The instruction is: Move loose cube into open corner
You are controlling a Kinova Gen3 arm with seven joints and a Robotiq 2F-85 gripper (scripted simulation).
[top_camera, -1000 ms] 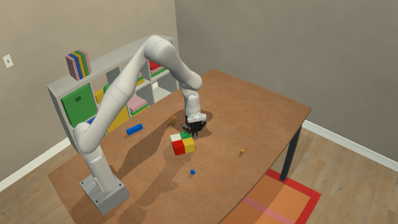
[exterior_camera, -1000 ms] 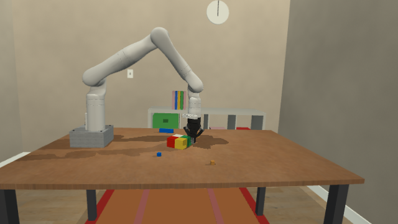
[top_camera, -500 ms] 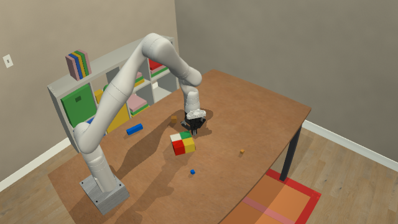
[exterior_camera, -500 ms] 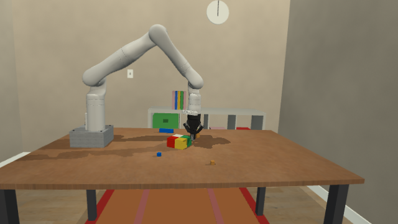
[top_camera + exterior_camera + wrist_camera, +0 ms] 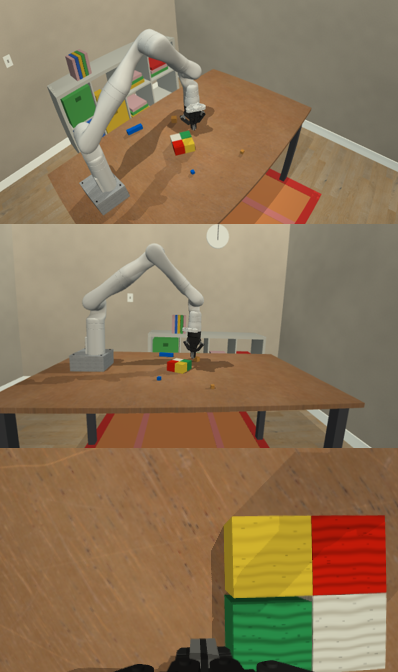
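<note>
The yellow cube (image 5: pixel 189 145) (image 5: pixel 181 367) (image 5: pixel 272 558), red cube (image 5: pixel 178 147) (image 5: pixel 171 366) (image 5: pixel 350 555), white cube (image 5: pixel 175 137) (image 5: pixel 178 359) (image 5: pixel 350 630) and green cube (image 5: pixel 186 134) (image 5: pixel 187 363) (image 5: pixel 272 633) stand in a two-by-two square. Yellow meets red and green meets white with no visible gap. In the wrist view a thin dark strip, with a small grey sliver at its inner end, shows between yellow and green. My gripper (image 5: pixel 194 128) (image 5: pixel 193 356) (image 5: pixel 203 655) is shut and empty, raised beside the green cube's outer side, left of it in the wrist view.
A blue bar (image 5: pixel 134 129) (image 5: pixel 166 354) and an orange block (image 5: pixel 173 119) (image 5: pixel 196 359) lie toward the shelf side of the table. A small blue cube (image 5: pixel 193 172) (image 5: pixel 158 378) and a small orange cube (image 5: pixel 242 151) (image 5: pixel 212 386) lie on the other side.
</note>
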